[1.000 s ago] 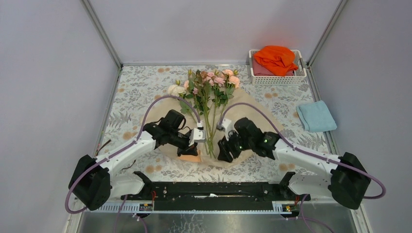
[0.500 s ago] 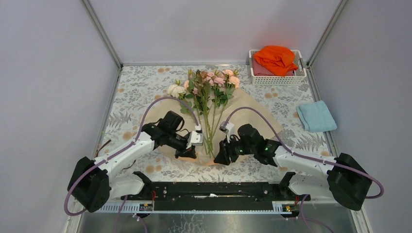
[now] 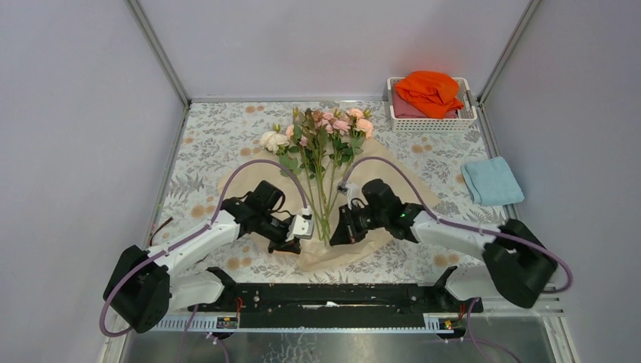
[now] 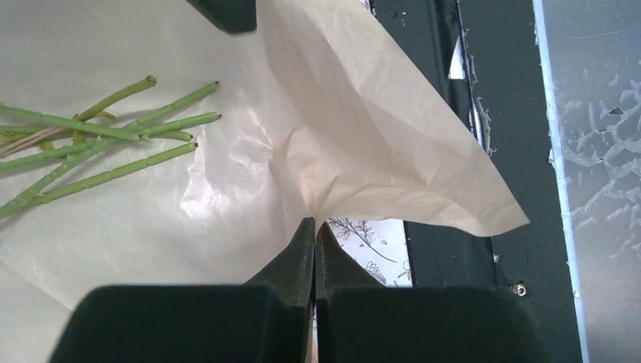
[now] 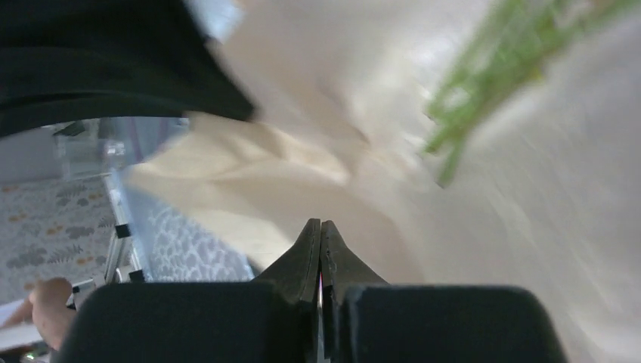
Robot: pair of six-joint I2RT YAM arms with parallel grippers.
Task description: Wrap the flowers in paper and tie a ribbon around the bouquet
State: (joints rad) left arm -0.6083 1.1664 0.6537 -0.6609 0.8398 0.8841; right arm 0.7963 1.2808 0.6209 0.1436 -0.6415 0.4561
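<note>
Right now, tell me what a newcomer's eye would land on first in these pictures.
The bunch of pink and cream flowers lies mid-table on the crinkled tan paper, blooms toward the far side. By the stem ends, the left end effector is shut on the paper's near edge and the right end effector is shut on nothing, above the paper. A bright orange cloth fills the white basket at the far right corner.

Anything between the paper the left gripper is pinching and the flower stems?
Nothing visible. From the left gripper, only bare crinkled pale tan paper lies before the thin green flower stems.
</note>
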